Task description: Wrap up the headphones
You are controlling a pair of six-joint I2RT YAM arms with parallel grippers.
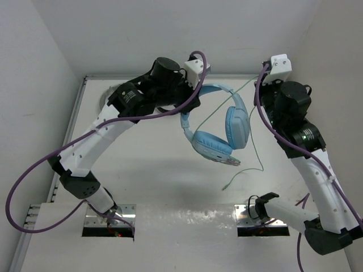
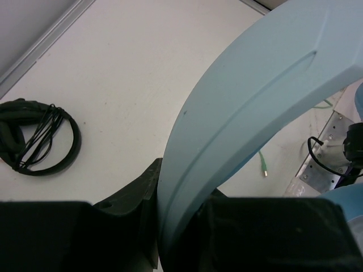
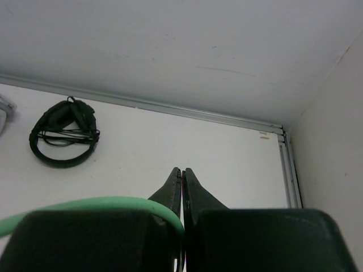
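The light blue headphones (image 1: pixel 218 133) hang in the air above the table's middle, ear cups down. My left gripper (image 1: pixel 195 89) is shut on their headband (image 2: pixel 238 107), which fills the space between its jaws (image 2: pixel 184 187). The thin pale green cable (image 1: pixel 258 133) runs from the cups up to my right gripper (image 1: pixel 262 80) and drops in a loop to the table, its plug (image 1: pixel 226 186) lying loose. In the right wrist view the gripper (image 3: pixel 182 173) is shut, with the green cable (image 3: pixel 113 203) curving into the base of its fingers.
Black headphones (image 3: pixel 62 133) with a coiled cord lie on the table near the back wall, also in the left wrist view (image 2: pixel 34 136). A pale object (image 1: pixel 105 97) shows behind the left arm. Two metal plates (image 1: pixel 110 218) (image 1: pixel 266 220) sit at the near edge. Walls close the back and right.
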